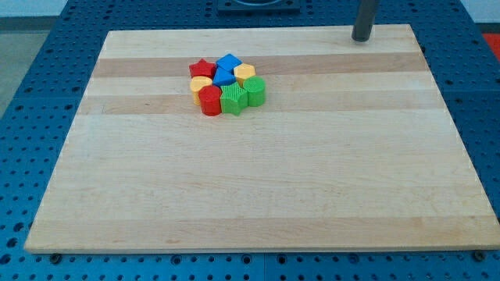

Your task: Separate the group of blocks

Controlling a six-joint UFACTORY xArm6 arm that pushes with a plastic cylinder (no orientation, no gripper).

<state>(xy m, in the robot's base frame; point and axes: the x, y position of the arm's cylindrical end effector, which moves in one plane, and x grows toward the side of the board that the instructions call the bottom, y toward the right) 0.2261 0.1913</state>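
Several blocks sit packed together at the upper middle of the wooden board (258,179). A red star (202,69) is at the cluster's top left, a blue block (228,62) at its top, a second blue block (223,76) just below. A yellow block (244,72) is at the right, another yellow block (200,83) at the left. A red cylinder-like block (210,100) is at the bottom left, a green star (233,99) beside it, a green block (255,90) at the bottom right. My tip (361,37) rests near the board's top edge, far right of the cluster.
The board lies on a blue perforated table (47,94). A dark fixture (258,6) shows at the view's top middle, beyond the board.
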